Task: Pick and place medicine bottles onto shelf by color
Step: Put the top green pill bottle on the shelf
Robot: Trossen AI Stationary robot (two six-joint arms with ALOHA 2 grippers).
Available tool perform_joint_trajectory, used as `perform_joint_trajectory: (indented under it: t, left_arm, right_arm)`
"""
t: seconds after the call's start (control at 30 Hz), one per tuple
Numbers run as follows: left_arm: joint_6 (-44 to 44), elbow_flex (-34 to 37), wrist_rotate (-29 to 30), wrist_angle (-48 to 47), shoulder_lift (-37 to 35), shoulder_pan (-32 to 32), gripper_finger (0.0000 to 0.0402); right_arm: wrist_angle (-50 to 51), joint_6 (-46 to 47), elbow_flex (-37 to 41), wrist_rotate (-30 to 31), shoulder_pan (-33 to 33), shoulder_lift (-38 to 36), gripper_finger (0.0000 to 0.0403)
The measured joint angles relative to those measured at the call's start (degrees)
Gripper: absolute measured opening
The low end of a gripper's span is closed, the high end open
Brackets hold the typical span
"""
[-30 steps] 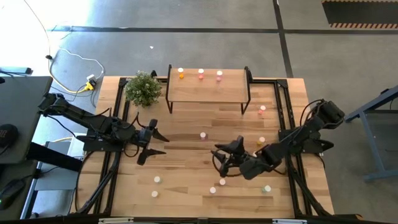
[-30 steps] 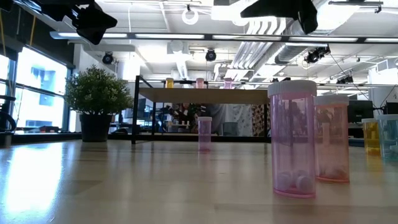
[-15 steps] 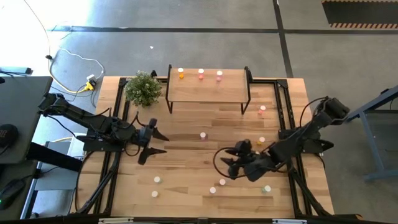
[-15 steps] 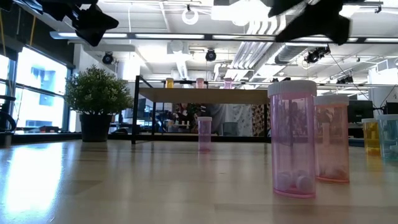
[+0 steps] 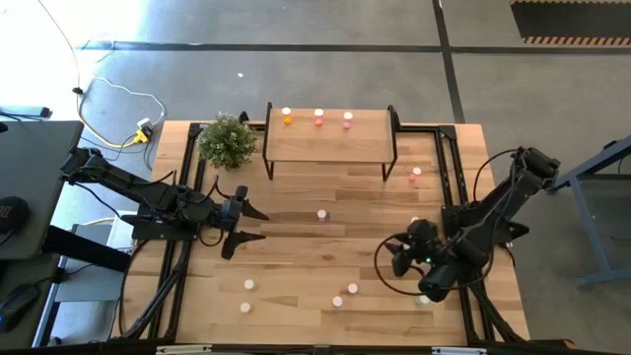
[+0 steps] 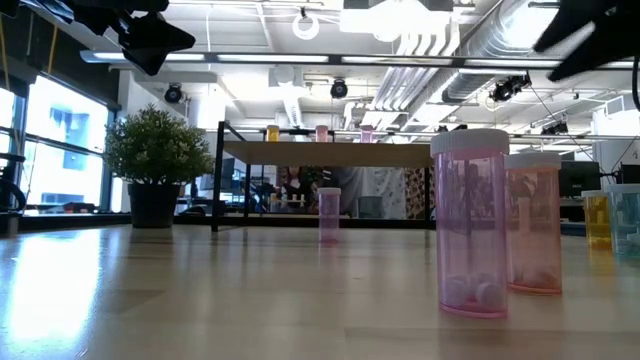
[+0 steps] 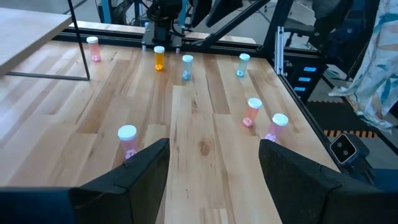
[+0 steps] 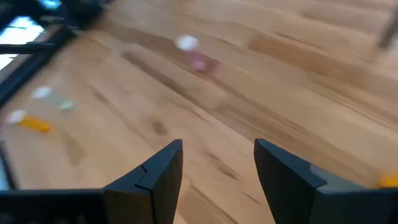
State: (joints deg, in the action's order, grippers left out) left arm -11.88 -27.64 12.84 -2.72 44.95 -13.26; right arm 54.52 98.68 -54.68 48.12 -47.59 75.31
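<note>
Now, right gripper (image 5: 398, 256): fingers parted, holding nothing, above the surface (image 5: 296, 227) near its right edge.
Left gripper (image 5: 248, 225): partly open, empty, waiting at the left side.
Shelf (image 5: 330, 136): far end; three bottles (image 5: 317, 118) on top.
Loose bottles (image 5: 322, 216): scattered upright across the surface.

Count of bottles, shelf, plant, arms

Three bottles (image 5: 317, 118) stand on one shelf (image 5: 330, 138); about eight more dot the table (image 5: 296, 207), though some may be hidden. One plant (image 5: 227, 140). Two arms.
</note>
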Motion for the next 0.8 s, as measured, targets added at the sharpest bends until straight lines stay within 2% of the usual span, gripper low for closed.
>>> perform_joint_trajectory:
  t: [0.17,0.4,0.6,0.8]
  left_arm:
    - [0.0,0.0,0.0,0.0,0.0,0.0,0.0239]
    - [0.0,0.0,0.3,0.0,0.0,0.0,0.0239]
    - [0.0,0.0,1.3,0.0,0.0,0.0,0.0239]
    - [-0.2,0.0,1.3,0.0,0.0,0.0,0.0239]
  right_arm:
    - [11.8,14.4,0.0,-6.7,-2.8,0.0,0.0188]
    - [15.6,22.4,0.0,-13.9,-6.2,0.0,0.0187]
    - [15.3,20.3,0.0,-14.9,-6.9,0.0,0.0187]
    - [17.7,15.4,0.1,-21.7,-4.3,0.0,0.0187]
